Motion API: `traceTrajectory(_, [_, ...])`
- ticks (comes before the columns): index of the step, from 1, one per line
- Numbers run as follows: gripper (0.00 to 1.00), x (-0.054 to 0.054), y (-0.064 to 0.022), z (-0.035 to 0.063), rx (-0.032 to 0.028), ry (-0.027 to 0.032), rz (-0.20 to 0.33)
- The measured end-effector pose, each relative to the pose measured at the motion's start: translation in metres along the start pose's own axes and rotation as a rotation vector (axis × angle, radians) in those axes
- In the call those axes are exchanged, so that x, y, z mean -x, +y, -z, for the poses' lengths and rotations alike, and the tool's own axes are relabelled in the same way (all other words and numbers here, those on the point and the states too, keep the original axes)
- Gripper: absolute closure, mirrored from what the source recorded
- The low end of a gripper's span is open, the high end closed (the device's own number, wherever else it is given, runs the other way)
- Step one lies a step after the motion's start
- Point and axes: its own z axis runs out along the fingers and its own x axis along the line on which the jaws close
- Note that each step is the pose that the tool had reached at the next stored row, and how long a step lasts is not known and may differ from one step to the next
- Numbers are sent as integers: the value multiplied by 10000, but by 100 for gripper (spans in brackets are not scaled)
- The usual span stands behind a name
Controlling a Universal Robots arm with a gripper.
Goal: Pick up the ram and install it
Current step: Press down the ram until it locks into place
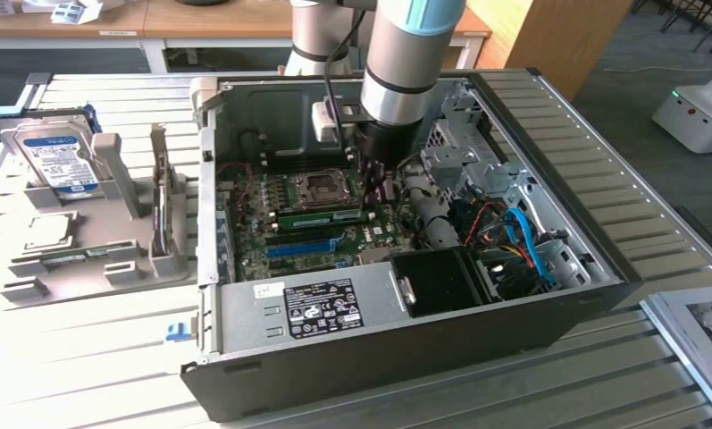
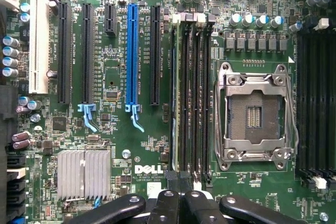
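INSIDE THE OPEN CASE: My gripper (image 2: pixel 178 199) reaches down into the desktop computer case (image 1: pixel 594 268), at the centre of the exterior view, with its fingers (image 2: pixel 166 204) drawn fully together. Their tips stand at the right-hand end of the ram (image 1: pixel 320 215). I cannot tell whether they pinch its top edge or merely bear down on it.

The ram, a green stick, stands on its long edge in a memory slot of the motherboard (image 1: pixel 368 239). It sits just below the empty processor socket (image 1: pixel 321 186) in the frame and above the bright blue expansion slot (image 1: pixel 298 248).

By my reading, the pick-up is done and the install is the step in hand. The stick looks entered in its slot, though whether it is latched is too small to make out.

Seating it calls for a straight push down, kept square to the board, and for pressure at both ends, since I stand over only one. A slanted press could leave the far end riding high.

The ram's long axis runs almost level across the exterior view, left to right and parallel to the blue slot. Its flat face is turned toward the lower edge of the frame, and its contact edge points down into the board.
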Motion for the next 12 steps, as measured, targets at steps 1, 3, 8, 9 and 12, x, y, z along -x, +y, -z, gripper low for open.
traceTrajectory(1, [90,1,0,10,0,0,0])
traceTrajectory(3, [90,2,0,19,-1,-3,0])
traceTrajectory(8, [90,2,-1,31,1,-1,1])
traceTrajectory(9, [90,2,-1,32,0,0,0])
traceTrajectory(12, [90,2,-1,30,1,1,0])
